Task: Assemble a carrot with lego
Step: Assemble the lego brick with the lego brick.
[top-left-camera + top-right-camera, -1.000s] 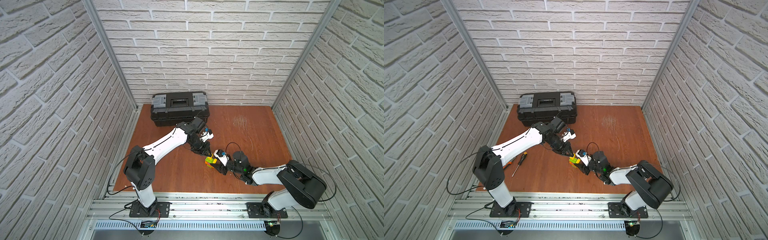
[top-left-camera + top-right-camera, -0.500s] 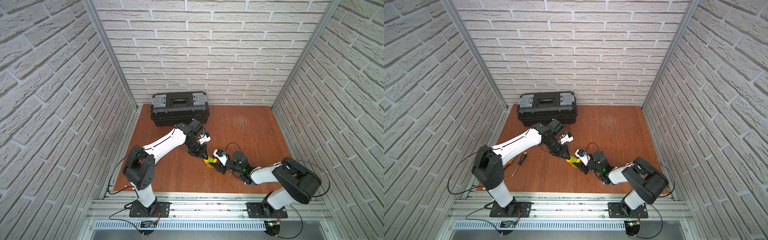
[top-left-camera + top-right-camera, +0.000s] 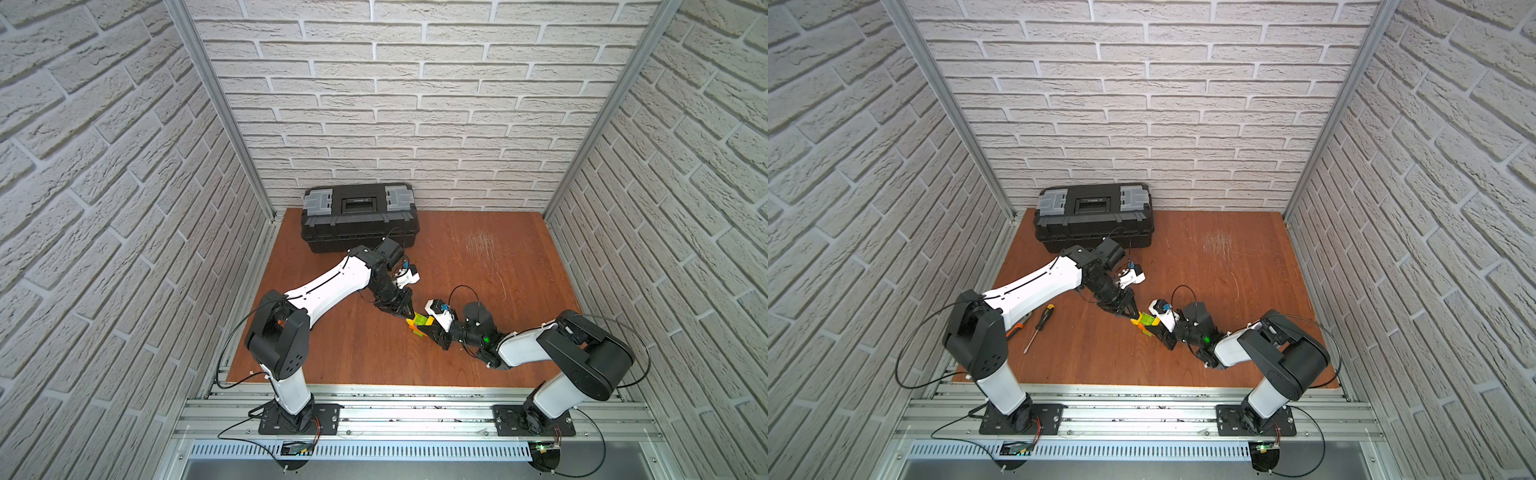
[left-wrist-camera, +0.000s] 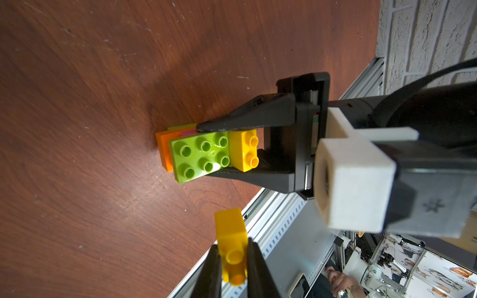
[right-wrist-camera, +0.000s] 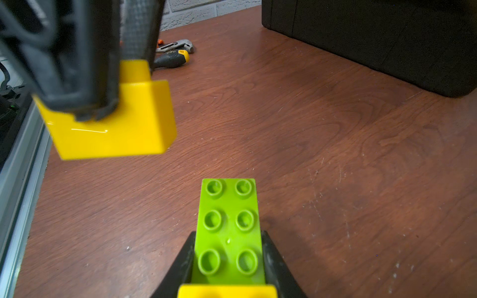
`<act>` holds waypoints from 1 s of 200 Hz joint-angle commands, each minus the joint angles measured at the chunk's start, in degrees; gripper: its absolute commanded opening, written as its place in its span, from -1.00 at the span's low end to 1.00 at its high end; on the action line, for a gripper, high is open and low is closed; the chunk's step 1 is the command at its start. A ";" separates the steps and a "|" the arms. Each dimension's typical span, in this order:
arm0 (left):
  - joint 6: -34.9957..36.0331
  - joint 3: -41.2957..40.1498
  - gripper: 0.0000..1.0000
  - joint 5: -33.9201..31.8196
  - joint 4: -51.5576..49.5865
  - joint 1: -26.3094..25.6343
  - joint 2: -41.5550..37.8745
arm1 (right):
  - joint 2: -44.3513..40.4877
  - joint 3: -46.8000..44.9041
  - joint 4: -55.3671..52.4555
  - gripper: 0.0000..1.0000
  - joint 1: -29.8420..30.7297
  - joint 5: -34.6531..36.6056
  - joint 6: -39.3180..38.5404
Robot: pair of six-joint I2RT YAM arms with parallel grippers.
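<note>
Partly built carrot (image 5: 228,219), seen stud-side on: a lime-green brick (image 4: 200,156) with six open studs, a seated yellow brick (image 4: 244,151) butted against its end, an orange brick (image 4: 164,152) beneath, and a sliver of pink between. The clump lies low at the front middle of the table (image 3: 478,270), between the two arms; whether its base touches the wood cannot be told. The right gripper (image 4: 204,151) is clamped on it, one of its fingers (image 5: 271,258) along each long side of the green brick.

Near the clump but apart from it, the left gripper (image 4: 233,247) is closed on a free yellow brick (image 4: 231,227), whose studs point back toward the gripper. The toolbox (image 3: 359,216) stands well apart at the rear wall, and a screwdriver (image 3: 1040,322) lies beside the left arm; neither is involved.

Step in hand, as judged: attaching the second yellow brick. The next move calls for bringing the brick's hollow underside square over a pair of free studs, closing the gap, and pressing straight along the stud axis while the right gripper braces the clump. A tilted approach would likely skid off the studs or twist the clump in its grip.
</note>
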 commanded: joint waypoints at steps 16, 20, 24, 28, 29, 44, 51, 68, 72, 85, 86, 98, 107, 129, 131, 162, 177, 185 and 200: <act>1.35 0.55 -1.00 -0.04 -1.27 0.44 0.13 | 0.10 1.36 1.47 -0.43 0.12 -1.07 0.48; 1.37 0.59 -1.00 0.00 -1.27 0.49 0.12 | 0.09 1.39 1.41 -0.43 0.13 -0.99 0.48; 1.47 0.51 -1.00 0.00 -1.27 0.46 0.12 | 0.08 1.47 1.28 -0.44 0.13 -1.03 0.49; 1.47 0.50 -1.00 -0.07 -1.27 0.47 0.18 | 0.08 1.51 1.14 -0.45 0.13 -1.16 0.44; 1.48 0.50 -1.00 -0.12 -1.27 0.48 0.19 | 0.08 1.56 1.13 -0.45 0.13 -1.18 0.43; 1.43 0.33 -1.00 -0.34 -1.18 0.47 0.32 | -0.01 1.93 0.16 -0.49 0.21 -1.34 0.10; 1.38 0.31 -1.00 -0.35 -1.10 0.47 0.38 | 0.06 2.00 -0.10 -0.50 0.30 -1.46 -0.16; 0.87 0.24 -1.00 -0.58 -0.67 0.43 0.64 | 0.08 2.13 -0.50 -0.56 0.56 -1.38 -0.46; 0.74 0.23 -1.00 -0.74 -0.57 0.49 0.66 | 0.08 2.13 -0.54 -0.57 0.61 -1.29 -0.60; 0.45 0.23 -1.00 -1.15 -0.40 0.42 1.03 | -0.07 2.12 -0.72 -0.61 0.74 -0.95 -0.75; 0.39 0.24 -1.00 -1.15 -0.39 0.41 1.01 | -0.04 2.12 -0.72 -0.62 0.74 -0.95 -0.82; 0.02 0.45 -1.00 -2.00 -0.54 0.42 1.49 | -0.25 2.09 -1.16 -0.65 0.96 -0.87 -1.16; -0.31 0.83 -1.00 -2.88 -0.89 0.57 2.12 | -0.27 2.16 -1.43 -0.67 1.09 -0.77 -1.39; -2.66 2.48 -1.00 -4.46 -1.01 0.58 3.60 | -0.19 2.13 -1.79 -0.69 1.43 -0.60 -1.77; -2.94 2.58 -1.00 -4.76 -1.07 0.45 3.66 | -0.12 2.09 -1.83 -0.70 1.44 -0.60 -1.77; -5.86 4.87 -1.00 -7.31 -1.18 -0.77 4.35 | 0.17 2.20 -1.70 -0.71 1.79 -0.26 -2.15; -7.44 5.25 -1.00 -8.75 -1.27 -1.46 4.29 | 0.25 2.26 -1.70 -0.72 2.05 0.01 -2.24; -8.35 5.25 -1.00 -9.40 -1.10 -1.95 4.29 | 0.25 2.22 -1.68 -0.72 2.08 0.10 -2.35; -10.17 4.90 -1.00 -10.36 -0.79 -2.91 4.15 | 0.26 2.28 -1.65 -0.72 2.28 0.29 -2.51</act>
